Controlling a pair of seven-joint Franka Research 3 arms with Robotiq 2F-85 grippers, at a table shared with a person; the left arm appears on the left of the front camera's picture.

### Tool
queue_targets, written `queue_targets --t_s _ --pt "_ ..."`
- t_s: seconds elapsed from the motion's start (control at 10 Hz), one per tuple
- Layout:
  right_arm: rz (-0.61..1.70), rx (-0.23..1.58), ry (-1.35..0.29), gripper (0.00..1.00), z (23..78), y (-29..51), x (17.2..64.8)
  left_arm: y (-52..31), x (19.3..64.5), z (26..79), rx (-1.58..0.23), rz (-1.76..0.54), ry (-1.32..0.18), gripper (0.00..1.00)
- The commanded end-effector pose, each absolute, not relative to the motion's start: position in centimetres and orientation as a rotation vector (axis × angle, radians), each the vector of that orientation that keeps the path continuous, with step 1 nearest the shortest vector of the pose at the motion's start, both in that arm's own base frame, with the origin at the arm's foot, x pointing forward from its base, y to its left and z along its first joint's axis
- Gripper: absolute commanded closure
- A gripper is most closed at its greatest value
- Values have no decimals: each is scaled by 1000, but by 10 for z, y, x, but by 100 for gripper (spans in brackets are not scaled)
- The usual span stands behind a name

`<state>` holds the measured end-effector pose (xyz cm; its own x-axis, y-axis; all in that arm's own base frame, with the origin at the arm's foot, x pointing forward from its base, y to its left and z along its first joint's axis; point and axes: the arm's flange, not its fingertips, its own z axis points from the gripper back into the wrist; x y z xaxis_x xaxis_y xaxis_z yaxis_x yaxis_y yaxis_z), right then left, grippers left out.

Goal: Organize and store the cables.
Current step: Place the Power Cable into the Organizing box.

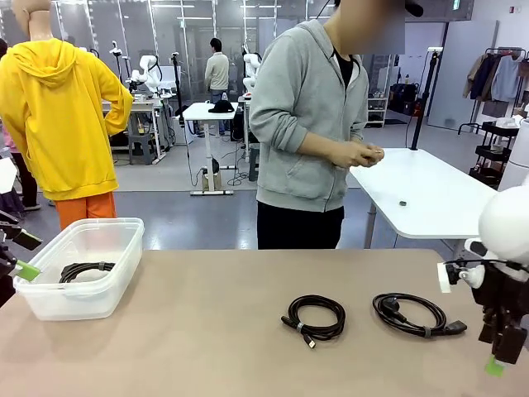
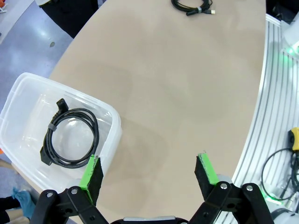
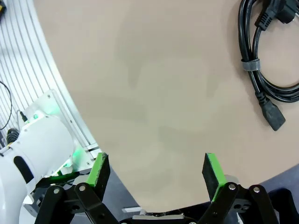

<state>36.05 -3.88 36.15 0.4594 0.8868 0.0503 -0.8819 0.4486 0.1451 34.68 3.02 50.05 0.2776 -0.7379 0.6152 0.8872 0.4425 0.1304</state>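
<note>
Two coiled black cables lie on the tan table: one near the middle, one to its right. A third coil rests inside the clear plastic bin at the left. My left gripper hovers at the bin's left end, open; its wrist view has the binned cable left of the empty gripper and a far coil. My right gripper hangs open near the table's right front edge, with the right cable ahead of the empty gripper.
A person in a grey hoodie stands at the far side with both hands held together at the waist. A white table stands behind to the right. Bare tabletop lies between the bin and the coils.
</note>
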Motion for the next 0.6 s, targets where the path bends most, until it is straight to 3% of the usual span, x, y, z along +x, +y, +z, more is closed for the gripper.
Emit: queue_targets --t_s 0.0,0.5 --pt "1049 117 40 0 348 -30 366 28 348 502 -248 -1100 -661 0" --pt "1114 60 4 0 335 -16 384 28 348 502 -248 -1100 -661 0"
